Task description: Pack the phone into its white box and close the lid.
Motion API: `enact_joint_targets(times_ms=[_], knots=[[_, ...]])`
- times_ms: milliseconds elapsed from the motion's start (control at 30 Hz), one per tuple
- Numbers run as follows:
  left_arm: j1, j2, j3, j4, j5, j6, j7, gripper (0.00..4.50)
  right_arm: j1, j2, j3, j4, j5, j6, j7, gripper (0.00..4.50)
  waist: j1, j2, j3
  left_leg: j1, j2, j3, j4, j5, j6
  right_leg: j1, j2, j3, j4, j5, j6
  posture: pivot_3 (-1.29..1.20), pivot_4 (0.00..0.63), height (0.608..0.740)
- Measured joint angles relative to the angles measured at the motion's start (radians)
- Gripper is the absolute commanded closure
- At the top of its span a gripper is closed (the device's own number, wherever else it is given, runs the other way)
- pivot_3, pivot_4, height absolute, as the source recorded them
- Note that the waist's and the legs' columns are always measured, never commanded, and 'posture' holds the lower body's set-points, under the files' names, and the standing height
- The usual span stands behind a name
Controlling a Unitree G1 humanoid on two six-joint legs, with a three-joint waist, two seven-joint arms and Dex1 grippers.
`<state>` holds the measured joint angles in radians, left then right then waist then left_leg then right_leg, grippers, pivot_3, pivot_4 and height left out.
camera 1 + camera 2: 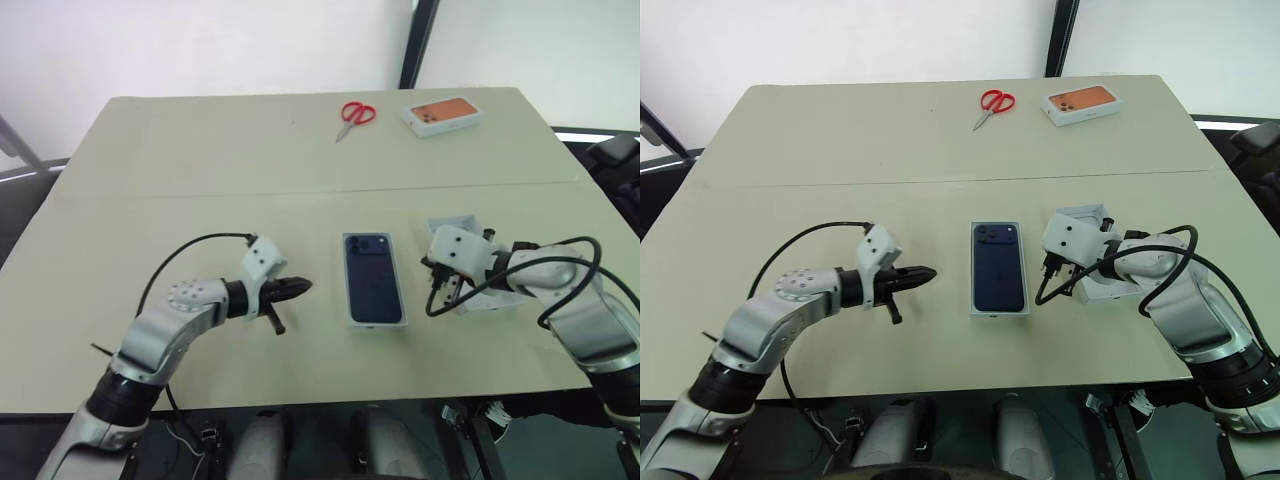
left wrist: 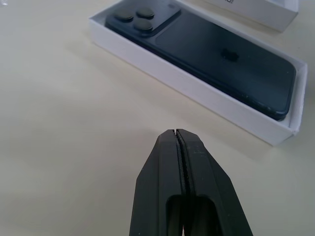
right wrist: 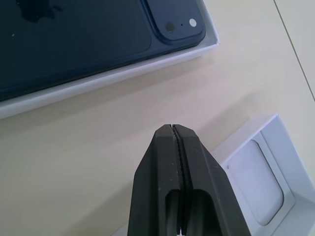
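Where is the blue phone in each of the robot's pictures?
Left eye view: the phone lies in the white box, mid-table between the grippers.
Right eye view: mid-table again.
Left wrist view: beyond the shut left gripper, cameras showing.
Right wrist view: beyond the shut right gripper, its camera corner showing.
Shared landmark: the box's white rim.

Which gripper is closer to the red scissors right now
Right. The right gripper, beside the white box, sits nearer the red scissors at the table's far edge; the left gripper lies farther across.
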<state>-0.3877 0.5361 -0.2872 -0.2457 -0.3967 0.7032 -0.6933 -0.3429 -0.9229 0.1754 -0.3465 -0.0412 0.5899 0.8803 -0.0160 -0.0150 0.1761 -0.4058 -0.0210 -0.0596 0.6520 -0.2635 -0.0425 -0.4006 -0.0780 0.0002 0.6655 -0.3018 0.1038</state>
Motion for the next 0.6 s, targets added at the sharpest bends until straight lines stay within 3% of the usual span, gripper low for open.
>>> enact_joint_targets(times_ms=[300,600], knots=[[-0.157,-0.099,-0.15,0.143,0.132,0.005,-0.043,4.44,0.012,0.039,0.056,0.019,-0.034,-0.035,-0.011,4.5,0.006,0.0,0.0,0.0,-0.001,0.0,0.001,0.0,0.0,0.001,-0.001,0.0,-0.001,0.0,0.0,0.0,0.15,0.74],[-0.21,-0.197,-0.173,0.221,0.192,-0.001,-0.07,4.44,0.021,0.041,0.07,0.02,-0.058,-0.044,-0.016,4.5,0.02,0.0,0.0,0.0,-0.002,-0.001,0.006,0.0,0.0,0.004,-0.002,-0.001,-0.001,0.0,0.0,0.0,0.15,0.74]])
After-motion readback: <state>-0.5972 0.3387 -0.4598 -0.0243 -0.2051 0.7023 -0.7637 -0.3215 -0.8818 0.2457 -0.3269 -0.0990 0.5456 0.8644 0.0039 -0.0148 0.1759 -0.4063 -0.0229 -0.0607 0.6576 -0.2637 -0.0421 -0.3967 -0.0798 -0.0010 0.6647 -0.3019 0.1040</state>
